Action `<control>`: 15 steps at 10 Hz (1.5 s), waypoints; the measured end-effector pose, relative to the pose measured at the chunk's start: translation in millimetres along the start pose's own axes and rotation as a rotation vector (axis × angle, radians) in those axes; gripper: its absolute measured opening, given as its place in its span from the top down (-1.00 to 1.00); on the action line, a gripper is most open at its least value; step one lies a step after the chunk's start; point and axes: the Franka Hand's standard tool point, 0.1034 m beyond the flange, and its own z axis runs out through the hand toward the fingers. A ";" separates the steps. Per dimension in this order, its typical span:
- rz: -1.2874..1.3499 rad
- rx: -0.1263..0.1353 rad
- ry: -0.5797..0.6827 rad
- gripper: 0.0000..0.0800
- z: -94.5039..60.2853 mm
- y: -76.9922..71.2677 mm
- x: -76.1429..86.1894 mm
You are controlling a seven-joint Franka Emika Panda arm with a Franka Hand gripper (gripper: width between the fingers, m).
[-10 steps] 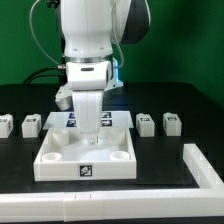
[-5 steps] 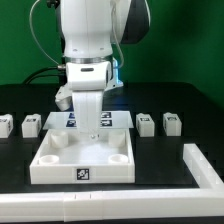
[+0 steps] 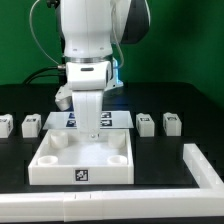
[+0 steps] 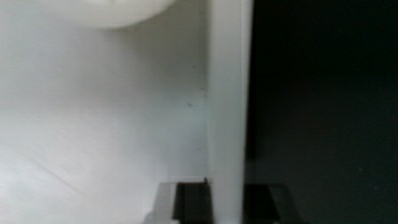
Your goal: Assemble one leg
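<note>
Arm (image 3: 90,45) enters from the top centre of the exterior view and hangs vertically, wrist straight down, a pale cable (image 3: 38,45) looping at its upper left. Gripper (image 3: 89,134) sits low, centre frame, over the rear half of the white tray (image 3: 50,170). The fingertips are hidden against white plastic, but the wrist view shows them closed on either side of the tray's wall, grasping it. Arm shells are glossy, rounded white plastic with a grey band at the wrist joint. The tray is a square, matte white, thick-walled panel with round sockets in its corners and a black-and-white tag (image 3: 84,172) on its front face. The wrist view, blurred, shows smooth white surface, one straight pale wall strip (image 4: 230,110) and dark table beyond. Four small white blocky legs stand on the matte black table (image 3: 180,150) at mid-height, well apart from the gripper: far-left leg (image 3: 5,125), inner-left leg (image 3: 31,125), inner-right leg (image 3: 146,123), far-right leg (image 3: 171,123). The marker board (image 3: 120,118) lies flat behind the tray. A white angular rail (image 3: 205,168) runs along the lower right.
</note>
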 end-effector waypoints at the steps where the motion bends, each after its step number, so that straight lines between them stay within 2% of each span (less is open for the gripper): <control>1: -0.007 0.001 0.000 0.86 0.0 1.7 1.1; 2: -0.032 -0.002 0.005 0.86 -0.5 13.3 8.2; 3: -0.041 -0.013 0.017 0.85 0.3 22.3 21.9; 6: -0.034 -0.030 0.052 0.85 -0.3 45.4 66.3; 8: -0.016 -0.036 0.066 0.85 -0.6 56.3 88.9; 10: -0.025 -0.036 0.068 0.85 1.5 64.8 95.0; 15: -0.020 -0.025 0.064 0.85 2.1 64.2 94.4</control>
